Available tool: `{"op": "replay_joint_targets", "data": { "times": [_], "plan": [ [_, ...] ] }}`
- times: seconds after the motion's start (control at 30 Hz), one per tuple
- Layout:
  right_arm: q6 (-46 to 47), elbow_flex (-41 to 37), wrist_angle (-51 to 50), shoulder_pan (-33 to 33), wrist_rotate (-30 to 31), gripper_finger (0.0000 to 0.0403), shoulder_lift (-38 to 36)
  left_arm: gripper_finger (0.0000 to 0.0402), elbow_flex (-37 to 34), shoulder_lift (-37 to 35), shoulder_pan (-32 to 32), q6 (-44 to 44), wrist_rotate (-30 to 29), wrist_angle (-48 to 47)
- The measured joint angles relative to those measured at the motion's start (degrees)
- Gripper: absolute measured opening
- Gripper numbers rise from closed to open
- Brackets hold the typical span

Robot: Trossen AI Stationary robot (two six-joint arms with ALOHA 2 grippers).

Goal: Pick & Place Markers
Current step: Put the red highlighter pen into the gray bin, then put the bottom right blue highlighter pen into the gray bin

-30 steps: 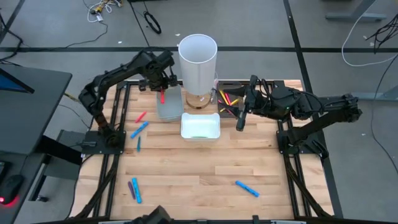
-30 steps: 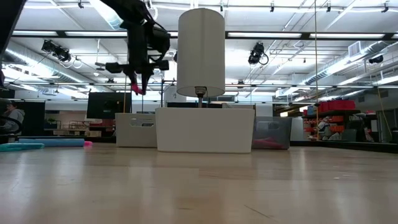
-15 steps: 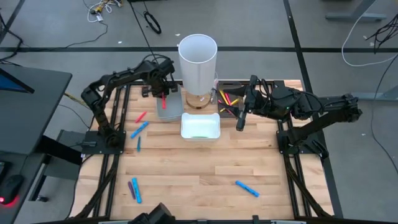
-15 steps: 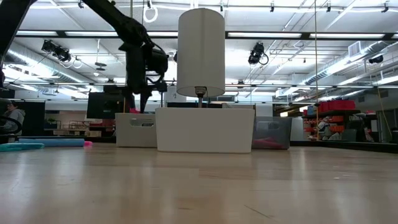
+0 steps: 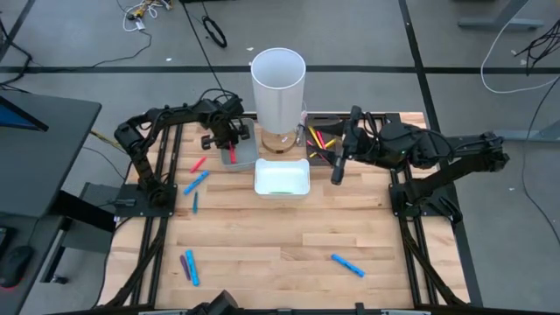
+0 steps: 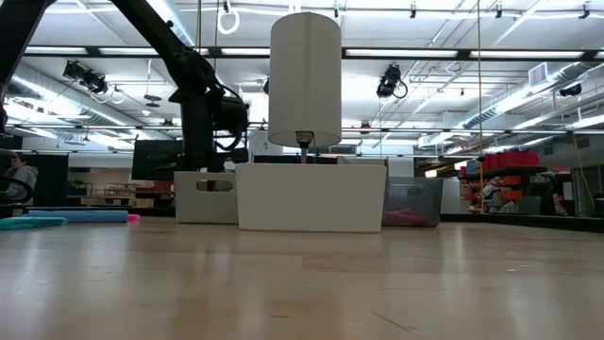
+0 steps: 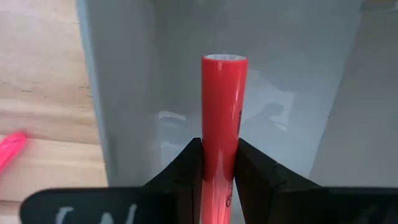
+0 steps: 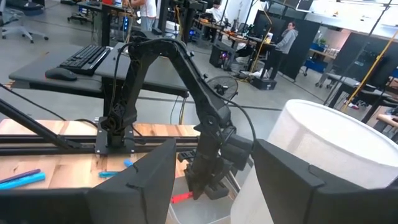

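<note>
Pinching a red marker (image 7: 222,124) in our left hand (image 5: 229,149), we hover inside the grey tray (image 5: 245,157), marker's long axis roughly level above the tray floor. Our right hand (image 5: 337,166), spread and empty, waits over the far-right tabletop (image 5: 280,245).

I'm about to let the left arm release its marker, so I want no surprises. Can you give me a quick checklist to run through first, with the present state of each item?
1. Red marker clamped between the left gripper fingers: ok.
2. Gripper over the grey tray, not the table: ok.
3. Marker low enough inside the tray: ok, its tip sits between the tray walls.
4. Tray floor under the marker free: ok, as far as it shows.
5. Right gripper out of the way: ok, it waits open beside the white tray.
6. White cylinder clear of the left arm: cannot tell.
</note>
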Motion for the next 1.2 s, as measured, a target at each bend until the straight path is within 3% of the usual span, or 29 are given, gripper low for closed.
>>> {"op": "replay_joint_targets", "data": {
  "times": [0.1,0.37,0.57,0.8,0.97,1.2],
  "plan": [
    [0.2,0.0,0.1,-0.3,0.0,0.0217,0.1,0.0091,0.0,0.0,0.0,-0.1,0.0,0.6],
    [0.4,0.0,0.2,-0.5,0.0,0.0217,0.9,0.021,0.0,0.0,0.0,-1.2,-0.8,0.9],
    [-0.2,0.0,0.2,-0.6,0.0,0.0217,1.8,0.0266,0.0,0.0,0.0,-1.1,-0.7,2.1],
    [-0.6,0.0,-0.1,-0.6,0.0,0.0217,2.2,0.0277,1.2,0.0,0.0,0.3,2.1,4.1],
    [-0.6,0.0,-0.1,-0.6,0.0,0.0217,2.2,0.0271,6.3,0.0,-0.5,7.6,3.0,3.5],
    [-0.7,0.0,-0.2,-0.6,0.0,0.0217,2.2,0.0271,16.6,0.0,-1.9,16.4,-4.8,-10.2]
  ]
}}
